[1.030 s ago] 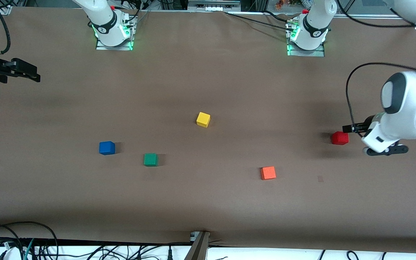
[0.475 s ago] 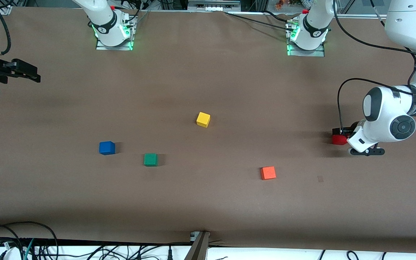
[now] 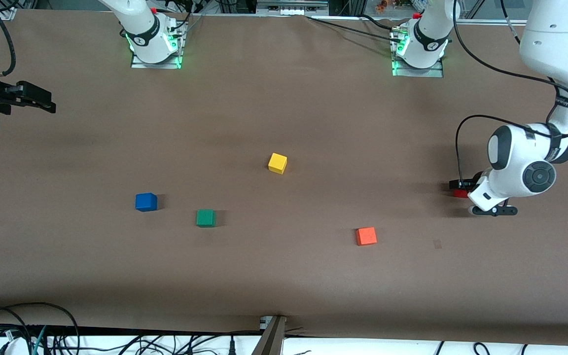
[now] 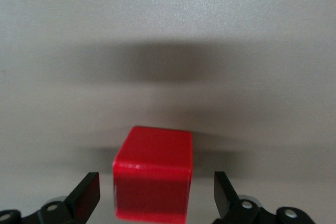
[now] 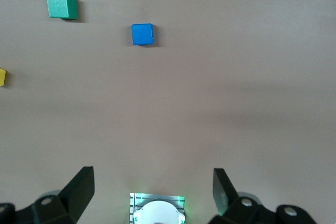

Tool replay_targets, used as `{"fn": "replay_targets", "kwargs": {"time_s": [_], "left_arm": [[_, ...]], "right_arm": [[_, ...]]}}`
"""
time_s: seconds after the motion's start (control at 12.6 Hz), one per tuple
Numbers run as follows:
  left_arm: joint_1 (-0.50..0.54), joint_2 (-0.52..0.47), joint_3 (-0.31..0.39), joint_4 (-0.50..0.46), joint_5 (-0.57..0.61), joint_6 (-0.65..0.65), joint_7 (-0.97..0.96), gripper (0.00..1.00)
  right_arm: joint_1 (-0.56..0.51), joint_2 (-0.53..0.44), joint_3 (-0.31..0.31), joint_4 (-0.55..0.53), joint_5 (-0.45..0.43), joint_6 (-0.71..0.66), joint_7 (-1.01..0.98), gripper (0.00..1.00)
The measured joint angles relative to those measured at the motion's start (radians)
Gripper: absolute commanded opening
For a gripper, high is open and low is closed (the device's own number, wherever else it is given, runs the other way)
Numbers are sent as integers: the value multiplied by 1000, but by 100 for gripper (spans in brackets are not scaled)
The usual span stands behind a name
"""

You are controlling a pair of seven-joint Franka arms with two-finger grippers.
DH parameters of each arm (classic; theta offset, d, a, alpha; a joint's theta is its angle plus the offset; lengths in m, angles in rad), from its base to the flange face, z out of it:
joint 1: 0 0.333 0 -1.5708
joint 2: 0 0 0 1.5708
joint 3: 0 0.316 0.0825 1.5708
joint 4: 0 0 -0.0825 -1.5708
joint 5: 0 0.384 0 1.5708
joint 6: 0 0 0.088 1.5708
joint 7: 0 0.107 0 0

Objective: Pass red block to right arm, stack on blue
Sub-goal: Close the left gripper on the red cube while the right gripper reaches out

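The right end effector (image 3: 50, 105) waits spread open over the right arm's end of the counter (image 3: 284, 276), well apart from the blue block (image 3: 146, 202). At the left arm's end, the left end effector (image 4: 157, 199) straddles the red block (image 4: 153, 179) on the counter, fingers (image 4: 88, 195) open and apart from it. The pick-up step is in hand, and the next move calls for closing squarely on the block before lifting.

Brown desk (image 3: 284, 276) carries five cubes: red block (image 3: 460, 193), blue (image 3: 146, 202), green cube (image 3: 205, 218), yellow cube (image 3: 277, 163), orange cube (image 3: 366, 236).

left gripper (image 3: 459, 187) now lower, astride red block (image 4: 152, 179)
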Motion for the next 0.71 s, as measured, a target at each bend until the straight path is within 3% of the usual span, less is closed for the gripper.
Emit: {"fn": "replay_targets", "kwargs": {"time_s": [0.24, 0.71], "left_arm": [[4, 22, 0, 0, 0, 13, 0, 35], [10, -10, -25, 34, -2, -31, 45, 21]], "right_arm": [[0, 40, 1, -2, 37, 22, 0, 100], [1, 128, 2, -3, 141, 41, 0, 100]]}}
